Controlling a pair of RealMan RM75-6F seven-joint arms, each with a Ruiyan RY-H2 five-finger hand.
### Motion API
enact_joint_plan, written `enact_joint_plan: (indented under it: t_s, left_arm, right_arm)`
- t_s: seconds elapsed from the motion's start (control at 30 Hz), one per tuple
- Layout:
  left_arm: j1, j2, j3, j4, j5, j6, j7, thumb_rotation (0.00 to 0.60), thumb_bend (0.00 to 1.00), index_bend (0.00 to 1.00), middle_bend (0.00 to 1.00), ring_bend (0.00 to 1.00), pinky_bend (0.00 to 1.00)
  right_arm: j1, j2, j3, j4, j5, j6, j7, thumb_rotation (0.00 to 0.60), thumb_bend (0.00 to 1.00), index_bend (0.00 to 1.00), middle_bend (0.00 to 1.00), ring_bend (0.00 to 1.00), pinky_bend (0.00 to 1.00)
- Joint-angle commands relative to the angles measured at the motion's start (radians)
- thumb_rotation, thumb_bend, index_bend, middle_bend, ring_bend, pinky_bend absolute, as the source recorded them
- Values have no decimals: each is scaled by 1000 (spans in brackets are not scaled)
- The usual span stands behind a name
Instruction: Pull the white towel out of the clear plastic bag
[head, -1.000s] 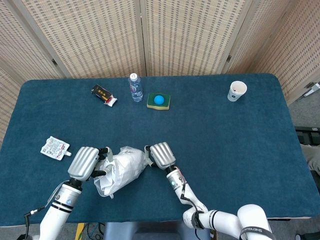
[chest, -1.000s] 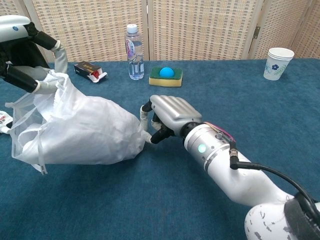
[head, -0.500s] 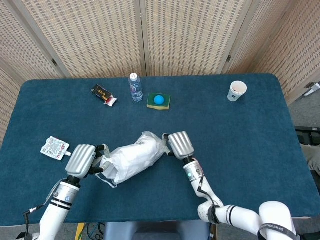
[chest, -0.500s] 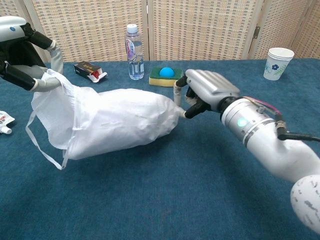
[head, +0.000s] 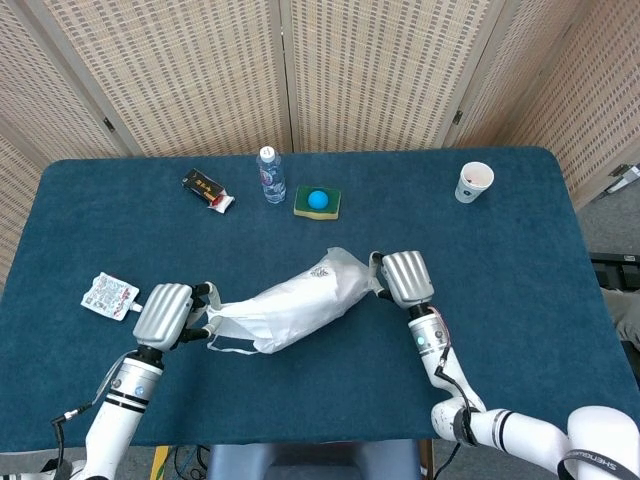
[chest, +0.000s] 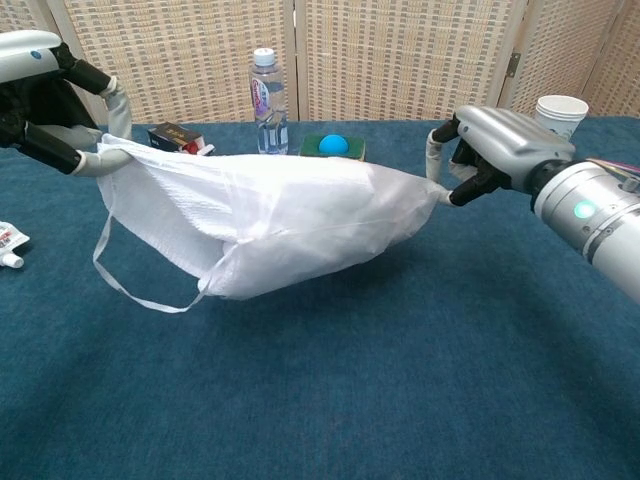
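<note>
The clear plastic bag (head: 300, 300) (chest: 290, 225) hangs stretched between my two hands, raised off the blue table (head: 520, 260). The white towel fills it as a bulky white mass; I cannot separate towel from bag film. My left hand (head: 165, 313) (chest: 45, 110) grips the bag's open end at the left, and a loose handle loop (chest: 140, 295) dangles below. My right hand (head: 403, 277) (chest: 495, 145) pinches the bag's opposite, narrow end at the right.
At the back stand a water bottle (head: 270, 175) (chest: 264, 90), a green sponge with a blue ball (head: 318, 201) (chest: 332, 146), and a black box (head: 207, 189) (chest: 178, 139). A paper cup (head: 474, 182) (chest: 555, 127) is back right. A sachet (head: 110, 295) lies at the left.
My right hand has moved right and up with the bag's narrow end. The bag has gone from a slumped heap to a taut, lifted span. The left hand has barely shifted.
</note>
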Motion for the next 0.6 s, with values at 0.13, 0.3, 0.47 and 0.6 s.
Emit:
enact_joint_plan:
  t_s: [0.13, 0.3, 0.47, 0.6]
  left_arm:
    - [4, -7, -1, 11, -11, 6, -4, 600, 736, 830, 1000, 1000, 1000]
    - [3, -16, -6, 25, -23, 8, -6, 600, 736, 830, 1000, 1000, 1000]
    - [1, -19, -11, 28, -31, 9, -3, 600, 736, 831, 1000, 1000, 1000]
    - [-3, -19, -12, 26, -32, 8, 4, 600, 736, 830, 1000, 1000, 1000]
  right_arm:
    - [-24, 44, -11, -11, 7, 16, -2, 600, 774, 721, 1000, 1000, 1000]
    - [-47, 88, -12, -26, 15, 33, 2, 600, 775, 721, 1000, 1000, 1000]
    - [-73, 141, -9, -48, 24, 53, 16, 600, 777, 721, 1000, 1000, 1000]
    - [-92, 181, -6, -64, 29, 67, 30, 600, 777, 721, 1000, 1000, 1000]
